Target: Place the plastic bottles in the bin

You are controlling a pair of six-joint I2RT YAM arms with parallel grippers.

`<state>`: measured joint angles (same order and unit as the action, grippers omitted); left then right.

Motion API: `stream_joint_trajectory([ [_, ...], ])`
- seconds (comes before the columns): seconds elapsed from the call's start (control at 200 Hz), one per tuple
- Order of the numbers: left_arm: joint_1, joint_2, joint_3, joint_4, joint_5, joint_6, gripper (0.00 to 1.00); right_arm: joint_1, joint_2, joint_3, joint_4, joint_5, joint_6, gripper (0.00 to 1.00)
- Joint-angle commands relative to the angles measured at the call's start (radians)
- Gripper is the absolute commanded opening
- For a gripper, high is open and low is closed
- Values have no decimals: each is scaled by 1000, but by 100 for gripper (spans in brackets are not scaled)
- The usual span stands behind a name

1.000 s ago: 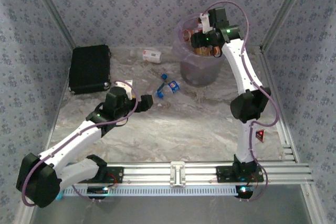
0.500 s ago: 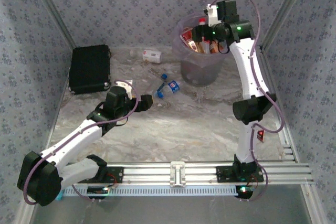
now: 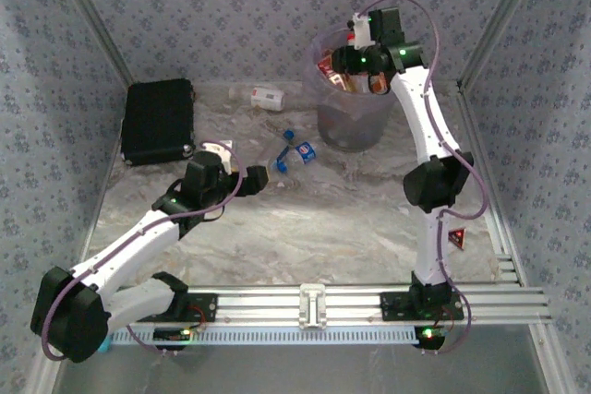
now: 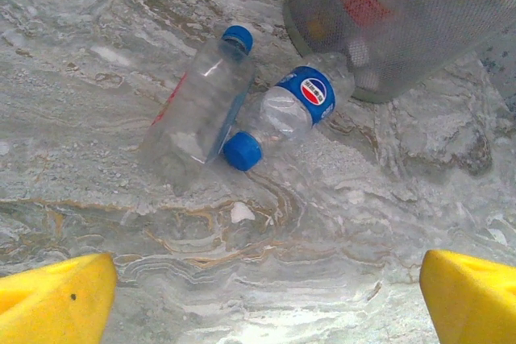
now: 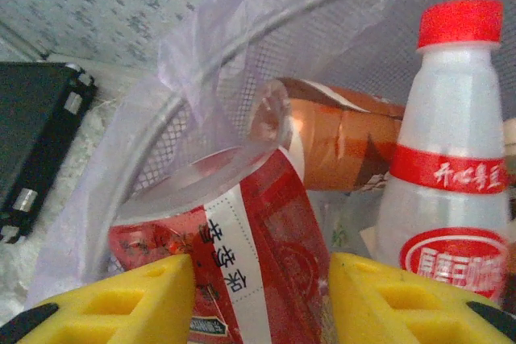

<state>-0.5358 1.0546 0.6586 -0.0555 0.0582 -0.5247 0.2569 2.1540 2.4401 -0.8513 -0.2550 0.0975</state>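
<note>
Right wrist view: right gripper (image 5: 258,288) at the bin (image 5: 187,78) mouth, jaws apparently clamped on a red packet (image 5: 242,223), lower centre; left wrist view: left gripper (image 4: 266,300) jaws wide apart; two blue-capped bottles (image 4: 201,102) lie touching, upper centre, beside the bin.

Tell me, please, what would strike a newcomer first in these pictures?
First, the pale purple bin at the far side of the table, with the right arm reaching over it and a red-capped white bottle inside. Then two blue-capped clear bottles lying near its base.
</note>
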Motion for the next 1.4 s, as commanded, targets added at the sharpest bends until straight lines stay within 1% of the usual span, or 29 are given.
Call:
stream_joint_trajectory([
  [0.0, 13, -4, 4, -16, 1, 0, 96, -1, -26, -91, 22, -8, 11, 48],
  [0.245, 41, 59, 68, -57, 11, 31, 96, -11, -78, -22, 7, 6, 12, 49],
  [0.305, 53, 98, 99, -75, 20, 48, 96, -16, -103, -14, 9, 8, 13, 54],
  [0.335, 57, 121, 120, -87, 27, 63, 96, -19, -119, -15, 9, 10, 14, 58],
  [0.385, 60, 163, 156, -108, 29, 99, 97, -23, -145, -17, 0, 14, 15, 64],
  [0.455, 63, 225, 207, -133, 32, 157, 97, -28, -189, -33, -20, 14, 7, 70],
  [0.595, 75, 348, 302, -154, 31, 261, 97, -42, -340, -199, -11, 2, -8, 74],
  [0.67, 84, 422, 362, -168, 27, 313, 96, -53, -441, -329, 8, -11, -13, 76],
  [0.82, 105, 569, 484, -199, 36, 377, 95, -87, -645, -578, 32, -25, 4, 80],
  [0.9, 129, 635, 553, -205, 29, 377, 95, -103, -743, -696, 32, -24, 16, 80],
  [0.969, 167, 698, 634, -214, 46, 328, 96, -113, -827, -800, 47, -20, 39, 81],
  [1.064, 214, 809, 762, -230, 87, 185, 97, -119, -910, -907, 60, -17, 68, 81],
  [1.184, 251, 945, 903, -214, 105, -52, 99, -126, -972, -984, 58, 3, 87, 81],
  [1.244, 269, 1007, 961, -200, 113, -204, 99, -130, -992, -1012, 61, 7, 96, 81],
  [1.304, 286, 1064, 1007, -166, 142, -326, 98, -131, -1002, -1025, 59, 11, 98, 81],
  [1.394, 294, 1131, 1052, -113, 148, -478, 98, -133, -1007, -1040, 51, 13, 99, 81],
])
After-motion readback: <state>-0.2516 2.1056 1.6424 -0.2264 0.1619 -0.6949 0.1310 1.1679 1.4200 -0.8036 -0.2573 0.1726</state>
